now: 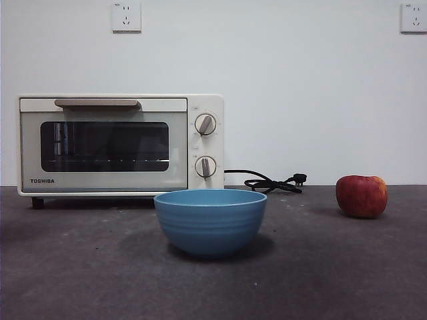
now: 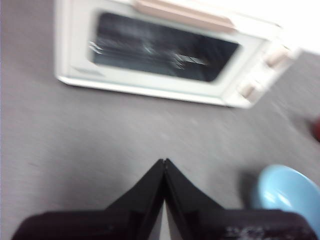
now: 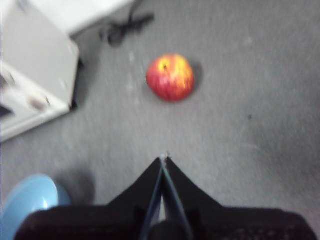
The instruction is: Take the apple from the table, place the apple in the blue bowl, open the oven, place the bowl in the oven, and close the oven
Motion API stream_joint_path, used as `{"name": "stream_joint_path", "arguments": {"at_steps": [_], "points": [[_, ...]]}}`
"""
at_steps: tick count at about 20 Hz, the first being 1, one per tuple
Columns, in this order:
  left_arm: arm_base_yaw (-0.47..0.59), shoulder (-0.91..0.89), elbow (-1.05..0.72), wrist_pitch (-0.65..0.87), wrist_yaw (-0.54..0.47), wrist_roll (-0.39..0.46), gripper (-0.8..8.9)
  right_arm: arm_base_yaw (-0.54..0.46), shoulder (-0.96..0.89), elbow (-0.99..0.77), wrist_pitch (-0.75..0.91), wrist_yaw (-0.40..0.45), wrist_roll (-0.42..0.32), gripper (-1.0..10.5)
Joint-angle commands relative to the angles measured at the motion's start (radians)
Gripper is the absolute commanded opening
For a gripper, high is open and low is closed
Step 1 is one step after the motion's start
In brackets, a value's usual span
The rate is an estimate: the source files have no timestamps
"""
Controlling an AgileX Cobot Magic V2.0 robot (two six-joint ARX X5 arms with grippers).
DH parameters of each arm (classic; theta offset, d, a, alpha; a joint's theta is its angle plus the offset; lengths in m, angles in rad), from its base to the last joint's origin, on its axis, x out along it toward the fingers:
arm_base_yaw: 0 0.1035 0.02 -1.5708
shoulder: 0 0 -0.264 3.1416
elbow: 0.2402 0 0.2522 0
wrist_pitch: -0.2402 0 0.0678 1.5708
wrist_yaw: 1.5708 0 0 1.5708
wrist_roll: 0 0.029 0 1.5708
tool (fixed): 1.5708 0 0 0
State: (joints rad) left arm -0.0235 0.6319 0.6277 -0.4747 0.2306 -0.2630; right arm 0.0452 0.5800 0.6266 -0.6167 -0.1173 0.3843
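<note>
A flat, dark grey, matte, speckled counter [image 1: 80,267] is carrying everything in view. A cream-white, boxy toaster oven [image 1: 120,143] with a dark glass door and a beige bar handle is sitting with its door closed, ahead of the left end effector [image 2: 164,162]. That end effector is hovering above bare counter, its two black jaws pressed together at the tips and holding nothing. A round, deep, medium-blue bowl [image 1: 210,222] with faint ridges is standing empty, beside and near both end effectors. The right end effector [image 3: 163,160] is likewise pinched closed and empty, hovering over the counter. A round, glossy red apple [image 3: 170,77] with yellow patches is resting ahead of it, well apart from the bowl. The step in hand appears to be picking up the apple: the right jaws should be spreading wider than the fruit, centring over it, then closing gently on its smooth, rounded sides so it is not rolling away.
</note>
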Motion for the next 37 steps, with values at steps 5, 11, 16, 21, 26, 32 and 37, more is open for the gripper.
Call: {"name": "stream_joint_path", "arguments": {"at_steps": [5,11,16,21,26,32,37], "points": [[-0.001,0.192,0.214,-0.213,0.1,0.005,-0.04,0.0,0.297,0.227,-0.095,-0.015,-0.119,0.0],[-0.002,0.257,0.267,-0.295,0.118,0.033,-0.04,0.001,0.548,0.446,-0.169,-0.045,-0.238,0.1],[-0.003,0.268,0.267,-0.372,0.118,0.067,-0.04,0.002,0.802,0.637,-0.238,-0.058,-0.282,2.0],[-0.005,0.268,0.267,-0.418,0.117,0.091,-0.04,0.003,1.054,0.834,-0.285,-0.058,-0.28,2.9],[-0.005,0.271,0.267,-0.425,0.117,0.091,-0.04,0.026,1.253,0.995,-0.308,-0.031,-0.281,6.4],[-0.005,0.271,0.267,-0.43,0.117,0.091,-0.04,0.078,1.435,1.122,-0.32,0.071,-0.285,6.4],[-0.005,0.272,0.267,-0.443,0.117,0.091,-0.04,0.08,1.529,1.13,-0.329,0.105,-0.283,6.3]]}}
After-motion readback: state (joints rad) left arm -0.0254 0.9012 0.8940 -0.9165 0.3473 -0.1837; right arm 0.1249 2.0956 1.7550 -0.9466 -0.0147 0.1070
